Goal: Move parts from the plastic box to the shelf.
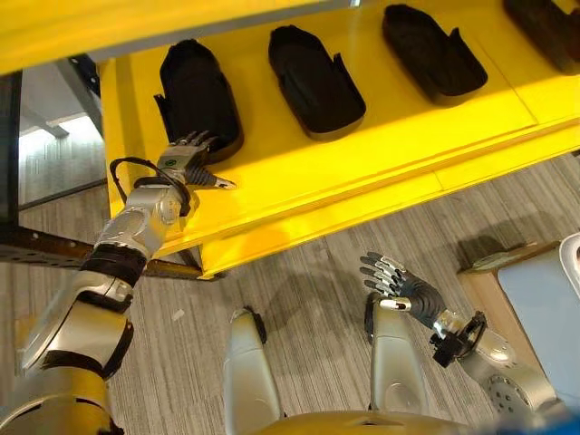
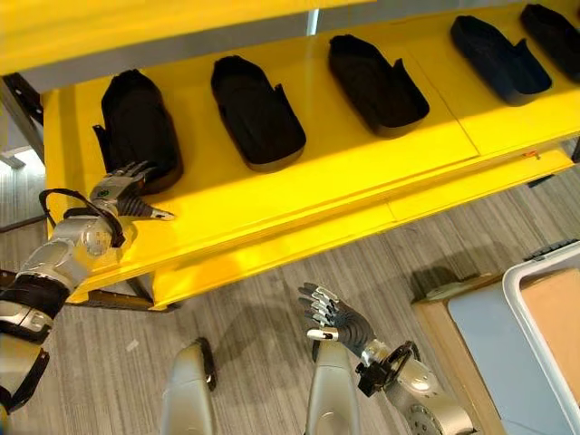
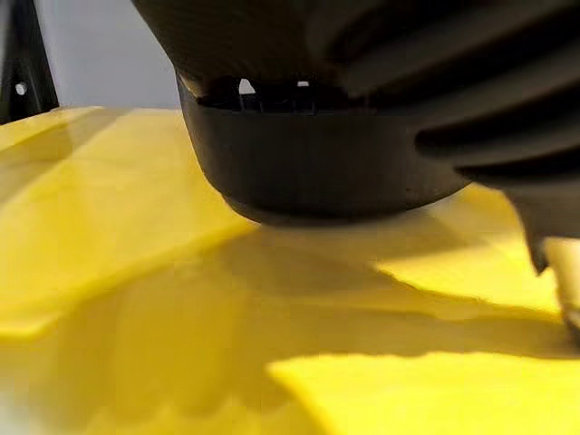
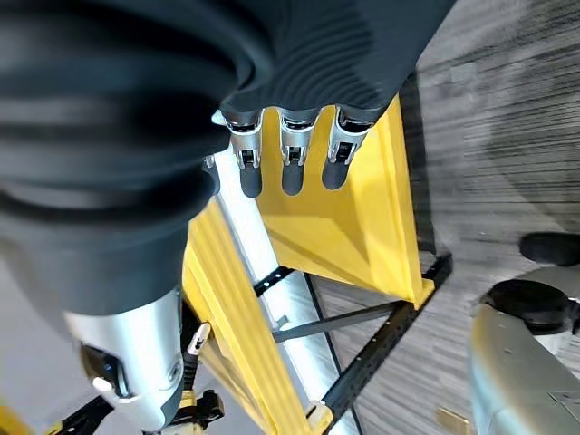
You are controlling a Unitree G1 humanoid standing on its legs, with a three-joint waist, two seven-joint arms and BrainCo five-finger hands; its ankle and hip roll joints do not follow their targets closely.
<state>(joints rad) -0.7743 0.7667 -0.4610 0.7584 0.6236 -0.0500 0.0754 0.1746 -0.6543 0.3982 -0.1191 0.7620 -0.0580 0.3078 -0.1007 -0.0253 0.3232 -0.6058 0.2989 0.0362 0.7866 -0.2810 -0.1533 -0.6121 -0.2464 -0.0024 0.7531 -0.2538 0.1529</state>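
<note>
My left hand [image 2: 122,192] is moving just above the yellow shelf [image 2: 299,195] near its left end, close to the front edge. Its fingers are relaxed and are holding nothing, and their tips are touching the near end of the leftmost black part [image 2: 138,127]. In my left wrist view this part [image 3: 308,163] is standing flat on the shelf, just past my hand. Four more black parts are lying in a row along the back of the shelf toward the right: the second part [image 2: 256,111], the third part [image 2: 376,84], the fourth part [image 2: 500,58] and the fifth part [image 2: 553,29] at the right end. My right hand [image 2: 337,319] is hanging low above the floor [image 2: 263,290], well apart from the shelf, with straight fingers and nothing in it. A box [image 2: 553,322] is showing at the right, beside my right arm.
</note>
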